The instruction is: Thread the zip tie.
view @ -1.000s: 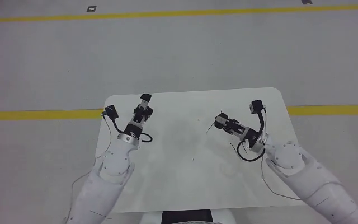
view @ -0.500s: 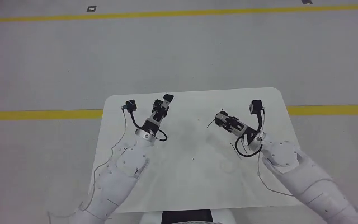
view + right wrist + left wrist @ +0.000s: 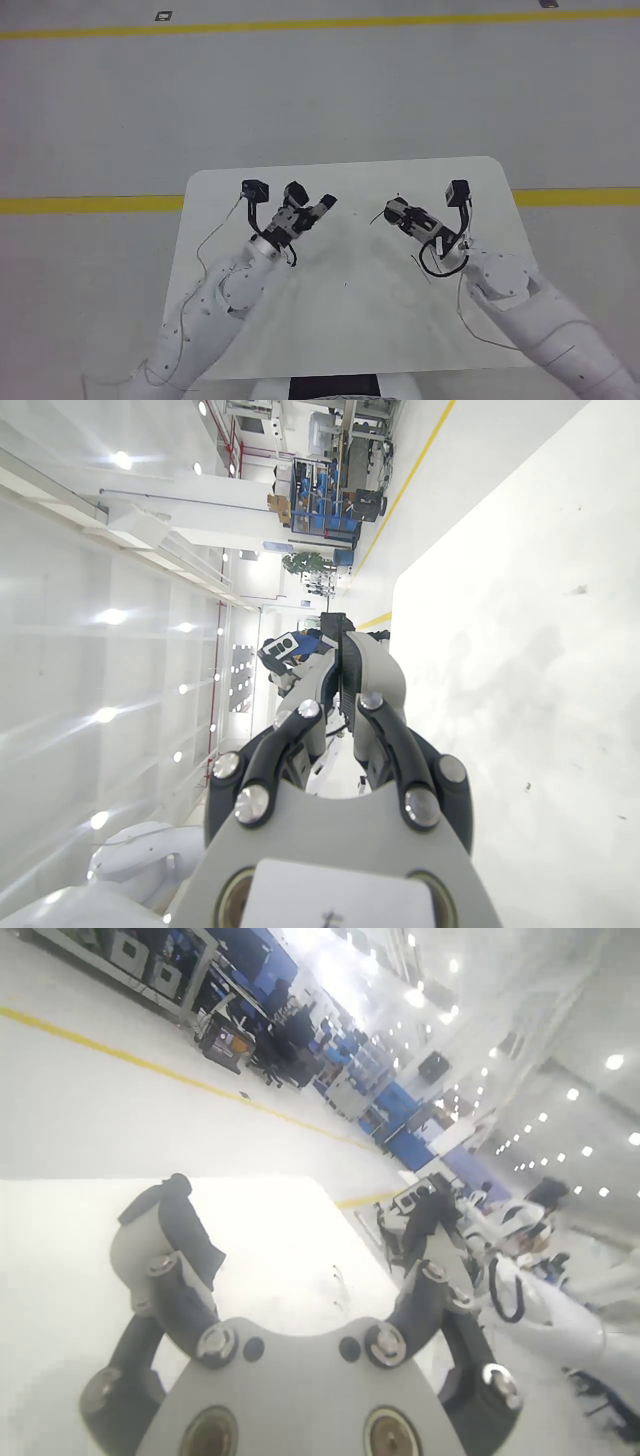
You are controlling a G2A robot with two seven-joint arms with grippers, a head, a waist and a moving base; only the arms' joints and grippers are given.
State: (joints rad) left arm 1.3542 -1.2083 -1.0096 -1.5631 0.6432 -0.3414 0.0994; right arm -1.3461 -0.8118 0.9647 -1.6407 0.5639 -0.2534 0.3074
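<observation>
Top view | white table — perhaps scuffed | yellow floor lines

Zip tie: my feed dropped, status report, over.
Right gripper shut on zip tie. Left gripper open, holding nothing, apart from it. Tie not yet threaded.

White table, yellow floor lines
</observation>
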